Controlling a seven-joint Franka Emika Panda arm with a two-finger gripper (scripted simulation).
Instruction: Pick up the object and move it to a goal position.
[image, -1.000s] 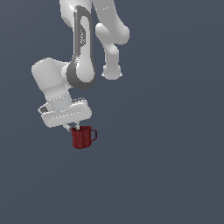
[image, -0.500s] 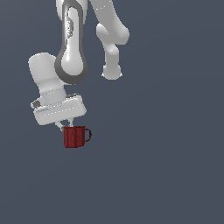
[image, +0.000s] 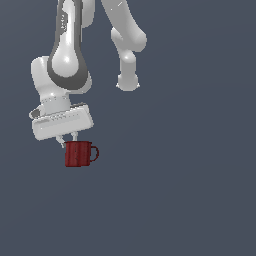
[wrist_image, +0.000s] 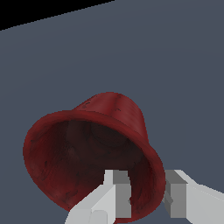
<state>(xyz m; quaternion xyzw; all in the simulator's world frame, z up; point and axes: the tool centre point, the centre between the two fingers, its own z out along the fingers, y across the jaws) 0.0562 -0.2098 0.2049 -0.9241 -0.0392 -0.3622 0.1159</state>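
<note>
Gripper (image: 68, 139) closed on the mug's (image: 77, 153) rim: in the wrist view one finger (wrist_image: 117, 192) inside the cup, the other outside, the wall pinched between them. Mug (wrist_image: 94, 148) hanging upright directly under the white hand, handle (image: 94, 153) pointing toward the exterior view's right, away from the hand.

Change over the last second: hand and mug together shifted toward the exterior view's left and slightly up in the frame, arm links swinging over with them. Mug's place relative to the hand unchanged throughout; no tilt, no slip showing.

Reading: grasp done, carry phase under way. Whether clear of the grey surface (image: 190, 200) below the mug, cannot tell; no shadow or contact line to judge by. No goal marker visible anywhere around the mug, so remaining travel unknown. Thin rim pinch, off-centre from the handle side: some risk of swing if moved sharply.
</note>
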